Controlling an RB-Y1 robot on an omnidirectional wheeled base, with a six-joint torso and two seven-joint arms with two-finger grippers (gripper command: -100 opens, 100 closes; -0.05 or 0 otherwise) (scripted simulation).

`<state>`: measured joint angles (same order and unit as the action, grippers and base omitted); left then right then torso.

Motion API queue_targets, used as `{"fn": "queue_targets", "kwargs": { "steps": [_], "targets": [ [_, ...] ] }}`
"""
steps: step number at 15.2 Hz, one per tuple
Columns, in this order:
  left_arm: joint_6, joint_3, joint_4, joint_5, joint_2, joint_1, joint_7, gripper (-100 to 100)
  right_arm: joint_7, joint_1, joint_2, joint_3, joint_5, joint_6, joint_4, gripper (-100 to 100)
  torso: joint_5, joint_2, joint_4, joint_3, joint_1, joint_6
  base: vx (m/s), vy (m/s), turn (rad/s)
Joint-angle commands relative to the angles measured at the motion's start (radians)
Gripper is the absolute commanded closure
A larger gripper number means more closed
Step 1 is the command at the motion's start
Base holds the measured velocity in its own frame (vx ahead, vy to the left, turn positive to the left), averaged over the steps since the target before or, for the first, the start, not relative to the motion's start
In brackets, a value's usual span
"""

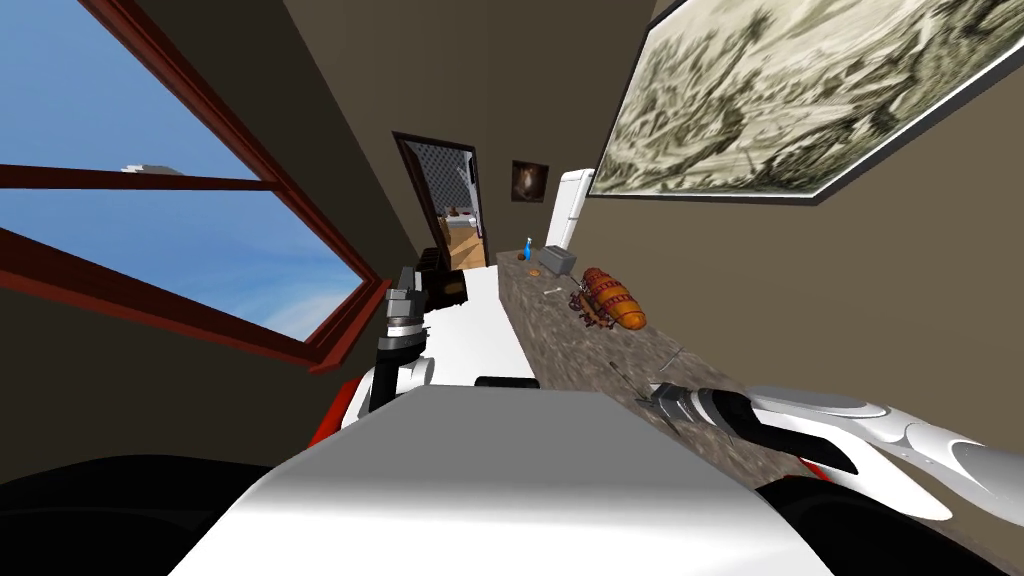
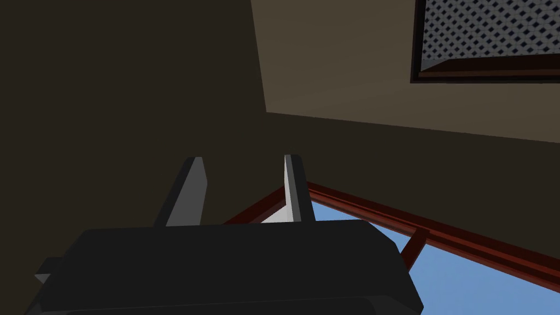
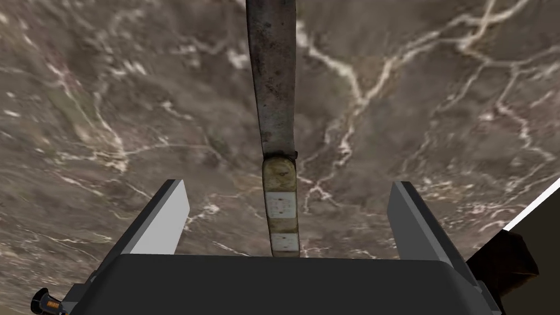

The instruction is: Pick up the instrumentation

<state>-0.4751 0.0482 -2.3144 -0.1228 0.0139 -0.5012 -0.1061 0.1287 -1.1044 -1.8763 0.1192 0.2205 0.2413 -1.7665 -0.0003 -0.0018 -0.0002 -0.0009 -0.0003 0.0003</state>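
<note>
Head: marble counter (image 1: 560, 340), R gripper (image 1: 645, 392) low over it, L arm up by window (image 1: 150, 230); L wrist: L gripper (image 2: 243, 164) part-open, empty; R wrist: fingers wide apart, nothing gripped, worn knife-like tool (image 3: 273, 109) flat on counter, pale handle between them, untouched.

Marbled counter (image 1: 540, 322) bears a toaster (image 1: 558, 260) (grey) and blue bottle (image 1: 528, 248).

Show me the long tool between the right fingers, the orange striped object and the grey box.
long tool (image 3: 278, 128), right wrist view, on its dull blade.
orange striped object (image 1: 612, 298), head view, on its middle.
grey box (image 1: 558, 261), head view, on its front face.
</note>
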Motion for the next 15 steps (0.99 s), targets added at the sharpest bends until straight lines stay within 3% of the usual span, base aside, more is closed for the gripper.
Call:
{"fn": "queue_targets", "kwargs": {
  "steps": [1, 8, 9, 10, 14, 15],
  "targets": [
    [0.000, 0.000, 0.000, 0.000, 0.000, 0.000, 0.000, 0, 0.027, -0.042, 0.015, -0.028, -0.021, -0.005, 0.001, -100, 0.000, 0.000, 0.000, 0.000, 0.000, 0.000, 0.022, -0.002, 0.092],
    [0.000, 0.000, 0.000, 0.000, 0.000, 0.000, 0.000, 0, 0.071, -0.041, 0.138, 0.018, 0.017, -0.035, 0.004, -100, 0.000, -0.002, -0.001, -0.001, 0.000, 0.000, 0.039, -0.004, 0.104],
    [0.000, 0.000, 0.000, 0.000, 0.000, 0.000, 0.000, 0, 0.064, -0.039, 0.121, 0.013, 0.012, -0.026, 0.008, -100, 0.000, -0.002, -0.001, -0.001, 0.000, 0.000, 0.022, -0.003, 0.040],
    [0.000, 0.000, 0.000, 0.000, 0.000, 0.000, 0.000, 0, 0.067, -0.040, 0.125, 0.014, 0.014, -0.027, 0.008, 100, 0.000, -0.002, -0.001, -0.001, 0.000, 0.000, 0.008, -0.002, 0.001],
    [0.000, 0.000, 0.000, 0.000, 0.000, 0.000, 0.000, 0, 0.067, -0.040, 0.125, 0.014, 0.014, -0.027, 0.008, 100, 0.000, 0.000, 0.000, 0.000, 0.000, 0.000, 0.000, 0.000, 0.000],
    [0.000, 0.000, 0.000, 0.000, 0.000, 0.000, 0.000, 0, 0.055, -0.042, 0.092, 0.001, 0.003, -0.024, 0.003, 100, 0.000, 0.000, 0.000, 0.000, 0.000, 0.000, -0.019, 0.004, -0.128]
  ]
}}
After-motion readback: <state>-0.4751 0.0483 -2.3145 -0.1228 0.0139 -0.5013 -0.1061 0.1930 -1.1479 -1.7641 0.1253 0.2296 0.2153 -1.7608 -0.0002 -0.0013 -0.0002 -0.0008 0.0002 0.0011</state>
